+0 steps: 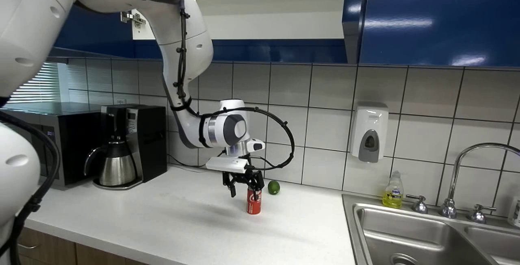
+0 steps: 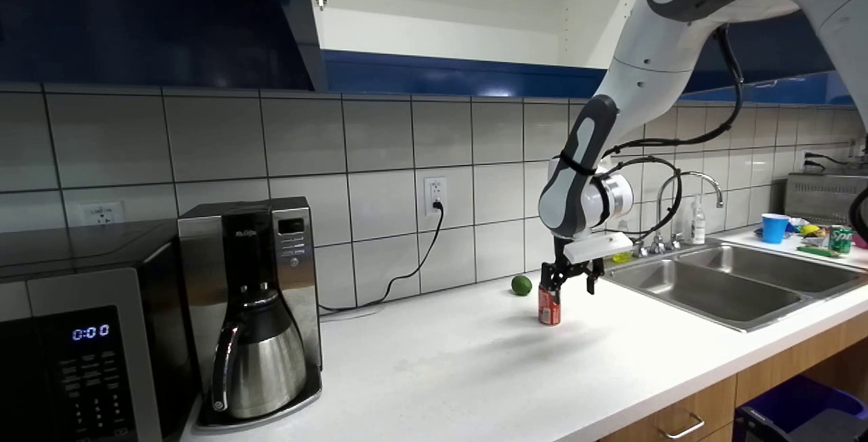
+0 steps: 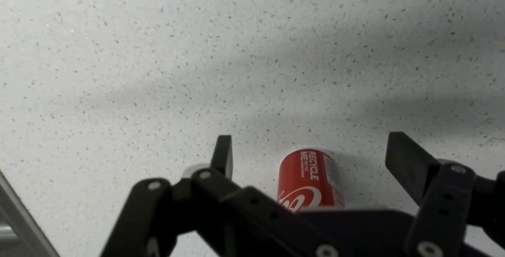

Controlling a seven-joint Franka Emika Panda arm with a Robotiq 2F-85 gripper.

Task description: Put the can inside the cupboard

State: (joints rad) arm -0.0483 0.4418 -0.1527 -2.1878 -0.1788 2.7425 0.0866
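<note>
When we look from the wrist view, we see that the jaws are spread wide, and the can [image 3: 307, 178] appears between them with a gap at each side, so it is not grasped. The gripper [image 1: 244, 194] points downward, and in both exterior views one of its fingers [image 1: 256, 182] covers a part of the can's upper end. The can stands upright on the counter [image 1: 183, 216]. The arm [image 1: 195, 45] is strongly bent: in an exterior view we see it slope down from a high bend, in front of the cupboard [image 1: 276, 25], to a wrist [image 1: 227, 131] which is low above the counter. Beside this wrist, a black cable [image 1: 292, 143] makes a wide loop. The cupboard, above the counter, shows us its pale interior. Near the can, toward the tiled wall [image 1: 327, 167], lies a green fruit [image 1: 274, 187]. Well apart from them, we notice the coffee pot [image 2: 268, 367], standing in the coffee maker [image 2: 295, 286], and the metal sink [image 1: 352, 226].
</note>
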